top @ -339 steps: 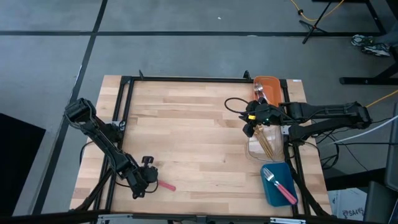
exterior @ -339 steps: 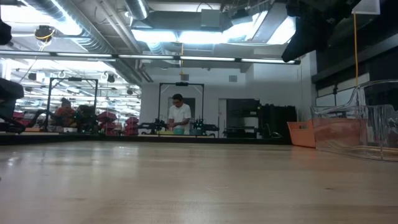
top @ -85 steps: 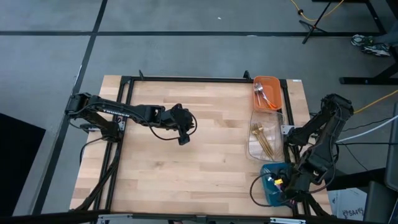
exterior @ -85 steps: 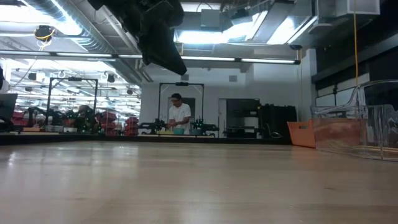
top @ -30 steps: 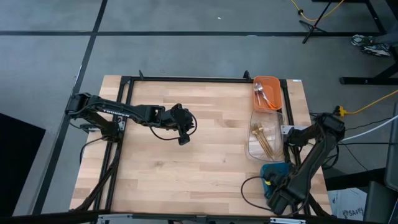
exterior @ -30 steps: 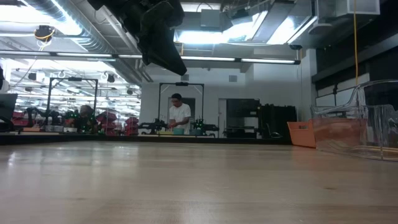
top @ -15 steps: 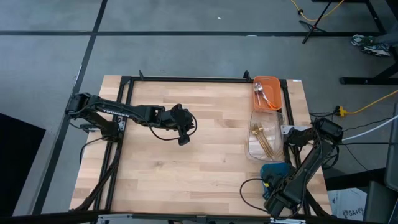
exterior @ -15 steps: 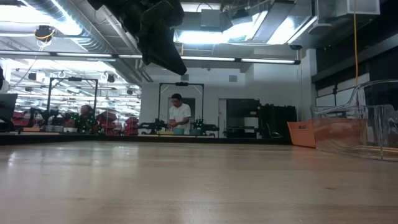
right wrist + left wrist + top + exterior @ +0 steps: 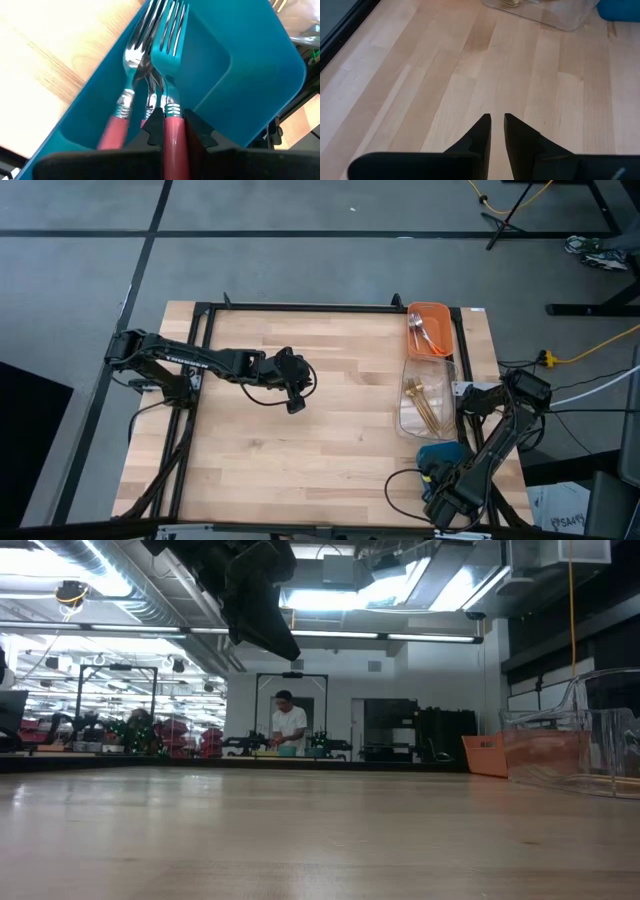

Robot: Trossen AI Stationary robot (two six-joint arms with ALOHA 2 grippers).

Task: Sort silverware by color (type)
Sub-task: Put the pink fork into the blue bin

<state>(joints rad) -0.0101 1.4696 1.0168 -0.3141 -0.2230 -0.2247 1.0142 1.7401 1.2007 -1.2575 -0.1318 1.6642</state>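
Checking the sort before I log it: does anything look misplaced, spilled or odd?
Nothing stands out. Pink-handled forks lie in the blue bin, gold pieces in the clear bin, silver ones in the orange bin. The right gripper grips one more pink-handled fork over the blue bin.

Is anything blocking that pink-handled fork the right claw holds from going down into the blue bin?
Nothing visible does. The right gripper is shut on the pink-handled fork, whose head already hangs inside the blue bin. Only the other pink-handled forks lie beside it there.
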